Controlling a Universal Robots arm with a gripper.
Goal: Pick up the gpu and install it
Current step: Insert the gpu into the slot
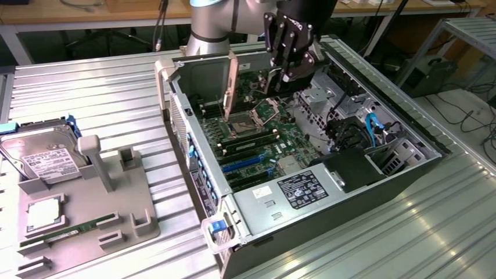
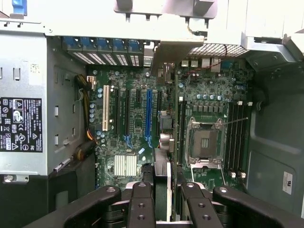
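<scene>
One gpu (image 2: 161, 183) is clamped edge-on between the gripper (image 2: 163, 209) fingers (image 2: 141, 204), so in the wrist view only its thin edge and a slanting silver bracket (image 2: 173, 50) show; its component face cannot be made out. In the exterior view the card (image 1: 231, 87) stands upright inside the open computer case (image 1: 403, 125), its lower edge hidden among the parts below. Beneath the gripper lies the motherboard (image 2: 213, 102), with the CPU socket (image 2: 205, 142) to one side and a blue expansion slot (image 2: 148, 116) to the other. Beyond the slots sits the power supply (image 2: 21, 124), its label partly cut off. Well away from the gripper, outside the case, a hard drive (image 1: 43, 158) leans in a grey fixture (image 1: 97, 224).
</scene>
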